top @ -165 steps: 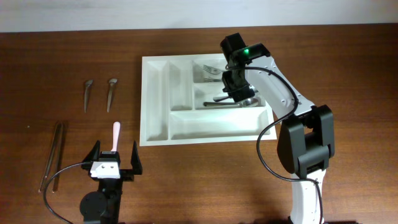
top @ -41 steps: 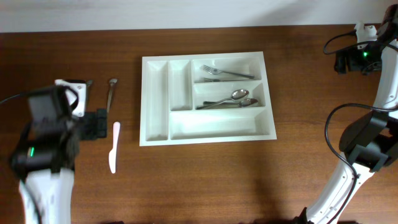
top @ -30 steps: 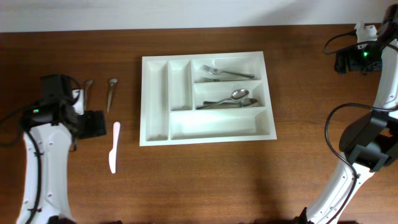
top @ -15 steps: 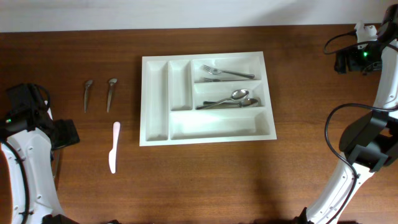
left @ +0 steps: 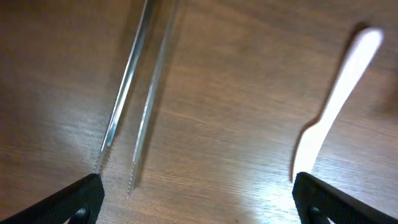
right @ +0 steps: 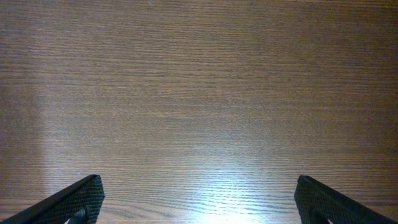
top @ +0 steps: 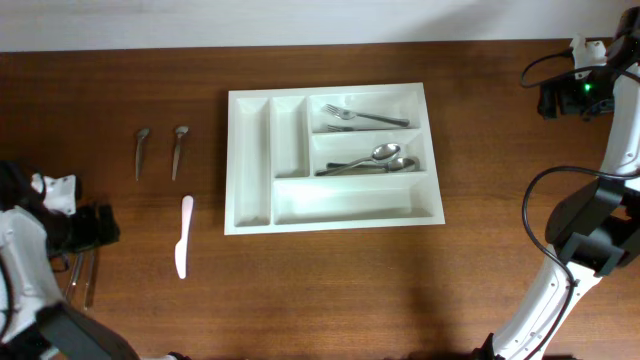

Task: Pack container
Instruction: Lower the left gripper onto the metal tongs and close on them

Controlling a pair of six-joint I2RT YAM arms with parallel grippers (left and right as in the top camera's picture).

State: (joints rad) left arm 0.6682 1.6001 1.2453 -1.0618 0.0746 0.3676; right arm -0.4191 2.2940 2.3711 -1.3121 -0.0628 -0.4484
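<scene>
The container (top: 350, 200), a large white rectangular plastic cutlery tray, lay flat on the brown wooden table (top: 330, 290), a little above the middle and square to its edges. It stood open side up, long edges running left to right. Two narrow upright compartments filled its left part, the outer one running the tray's full depth, the inner one shorter. To their right sat long horizontal compartments stacked one above another. The top one held forks (top: 365, 118), tines to the left; the middle one held spoons (top: 375, 158), bowls to the right; the bottom one showed only bare white floor.
</scene>
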